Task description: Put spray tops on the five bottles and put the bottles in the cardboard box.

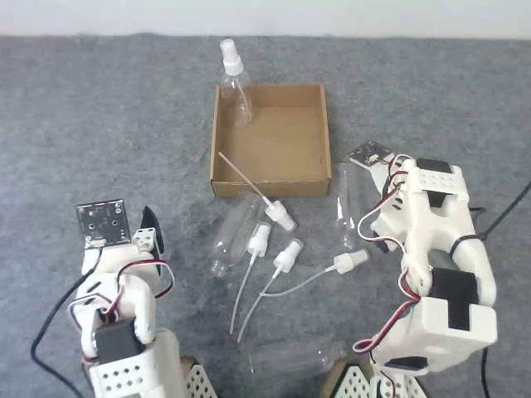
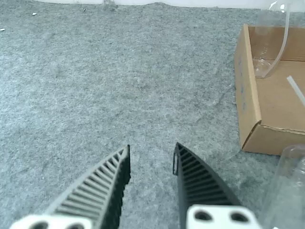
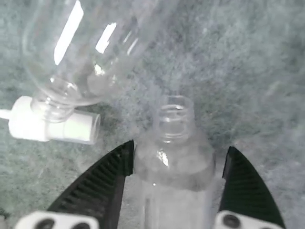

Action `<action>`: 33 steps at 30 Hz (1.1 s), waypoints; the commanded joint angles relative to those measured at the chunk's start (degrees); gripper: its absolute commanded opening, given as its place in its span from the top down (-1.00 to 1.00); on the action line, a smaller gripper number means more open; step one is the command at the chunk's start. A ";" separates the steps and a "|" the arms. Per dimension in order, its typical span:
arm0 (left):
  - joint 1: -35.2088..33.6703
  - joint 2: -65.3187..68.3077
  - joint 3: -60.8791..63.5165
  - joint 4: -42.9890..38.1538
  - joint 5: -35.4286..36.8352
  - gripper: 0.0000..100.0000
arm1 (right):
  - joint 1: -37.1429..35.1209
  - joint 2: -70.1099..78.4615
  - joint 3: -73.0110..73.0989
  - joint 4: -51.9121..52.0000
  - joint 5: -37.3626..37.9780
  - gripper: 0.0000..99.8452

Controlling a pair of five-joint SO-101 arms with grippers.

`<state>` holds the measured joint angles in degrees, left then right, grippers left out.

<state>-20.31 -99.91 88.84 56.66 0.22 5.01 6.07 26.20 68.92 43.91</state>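
— Right hand (image 3: 181, 147)?
— Part open around an uncapped bottle (image 3: 174, 157), one jaw on each side, the open neck pointing away from the wrist. Just past that neck lies a second bottle (image 3: 90, 52), also uncapped, with a loose spray top (image 3: 52, 126) at its mouth.
— And the left hand (image 2: 152, 146)?
— Jaws apart over bare grey worktop (image 2: 119, 71). The cardboard box (image 2: 248, 95) sits well ahead of it, off toward the right hand's side. A capped bottle (image 1: 235, 83) stands in the box's far corner. Three more spray tops (image 1: 260, 240) and two more bottles (image 1: 236, 232) lie between the two arms.
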 commanded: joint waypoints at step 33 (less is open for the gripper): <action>-0.18 -0.70 -0.75 -2.02 -0.44 0.71 | -6.81 -28.00 -3.34 14.55 -13.89 0.84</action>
<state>-20.31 -99.91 88.84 56.66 0.22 -0.18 -16.09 26.20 81.58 33.36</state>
